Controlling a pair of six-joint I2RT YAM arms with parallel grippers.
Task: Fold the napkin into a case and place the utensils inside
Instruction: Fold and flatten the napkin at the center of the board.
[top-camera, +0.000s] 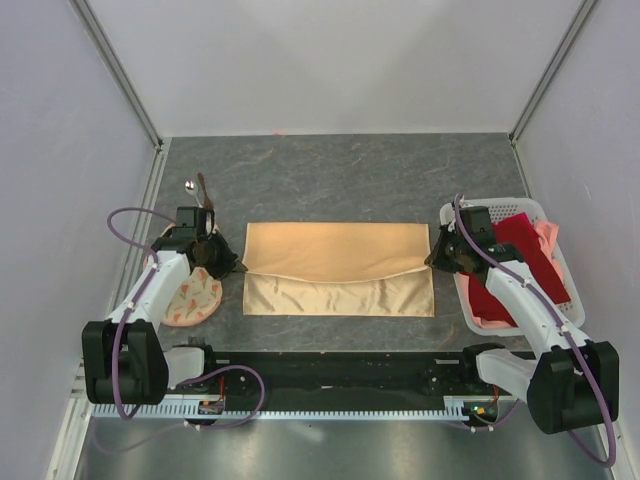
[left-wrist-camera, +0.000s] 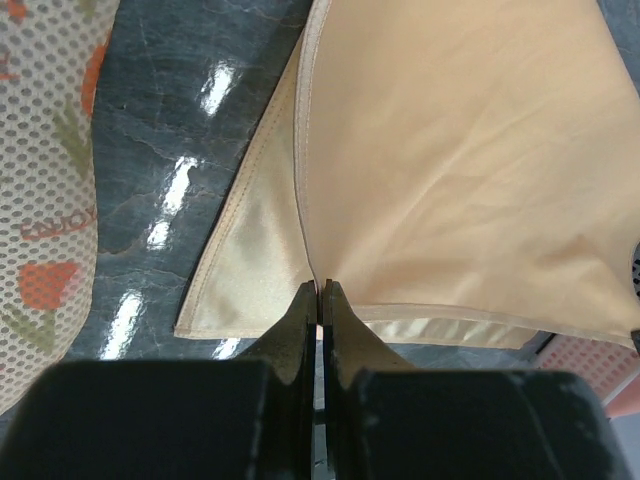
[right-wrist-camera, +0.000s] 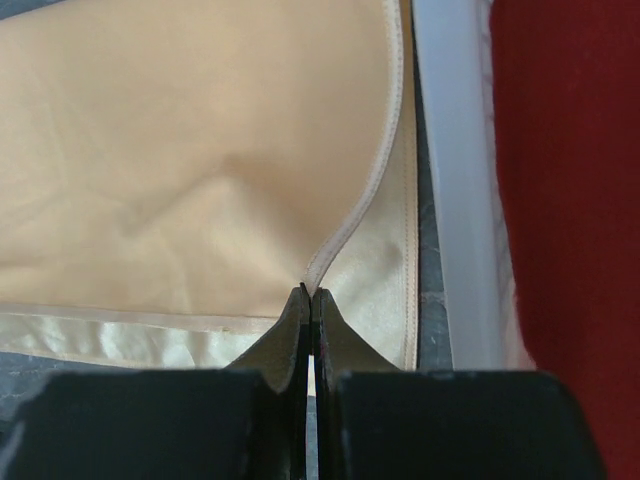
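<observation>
- The plain peach-orange cloth napkin (top-camera: 338, 250) lies flat in the middle of the dark grey marbled counter (top-camera: 340, 170). Its matte upper layer is folded over, leaving a shinier strip bare along the near edge.
- The left pincer (left-wrist-camera: 318, 290) is clamped on the upper layer's hem at the napkin's left end.
- The right pincer (right-wrist-camera: 308, 295) is clamped on the same hem at the right end, where the edge curves up to it.
- The small shiny silver spoon (top-camera: 190, 186) and the thin dark brown stick-like utensil (top-camera: 203, 190) lie side by side at the far left, apart from the napkin.
- A round cream cloth with orange print (top-camera: 195, 295) lies under the left arm.
- A white plastic lattice basket (top-camera: 562, 262) just right of the napkin holds a dark red cloth (top-camera: 525, 250).
</observation>
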